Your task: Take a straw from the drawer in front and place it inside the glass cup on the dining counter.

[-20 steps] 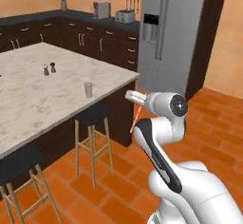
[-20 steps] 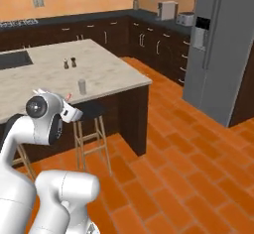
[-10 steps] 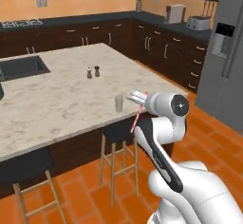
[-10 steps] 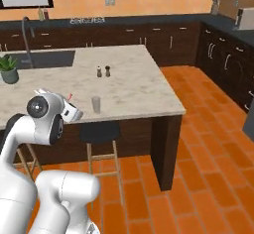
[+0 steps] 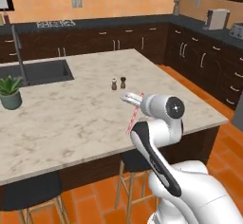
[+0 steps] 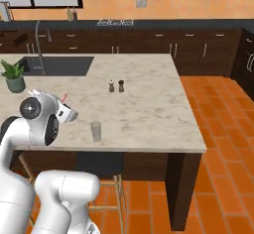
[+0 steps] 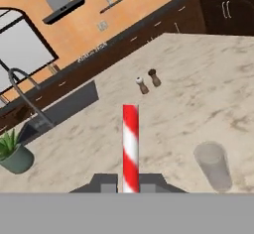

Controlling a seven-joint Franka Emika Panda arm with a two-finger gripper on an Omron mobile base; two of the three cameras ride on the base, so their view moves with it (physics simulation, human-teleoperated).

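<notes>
While the arm is raised over the near edge of the dining counter (image 5: 71, 123), the red-and-white striped straw (image 7: 130, 146) is seen pinched between the jaws of the gripper (image 7: 130, 186), which are pressed together on its upper end. From the hand view, the straw is shown reaching straight out of the two dark finger tips, its free end pointed toward the salt and pepper shakers (image 7: 148, 81). From the left base view, the straw (image 5: 135, 114) is seen slanting down and to the left beside the white wrist, just over the counter's near side. From the right base view, only a short red-tipped piece of it (image 6: 64, 98) is visible behind the gripper (image 6: 68, 113).

The glass cup (image 6: 95, 131) is set upright on the beige marble top near its front edge, just beside the gripper and apart from it; the same cup (image 7: 213, 165) is shown low on the right of the hand view, to the right of the straw and not touched by it. The shakers (image 6: 115, 85) are placed side by side farther back on the counter. A dark sink basin (image 5: 35, 71) with a tall curved faucet (image 6: 40, 44) is set into the far left part of the top, and a small potted plant (image 5: 9, 91) is placed beside it.
</notes>
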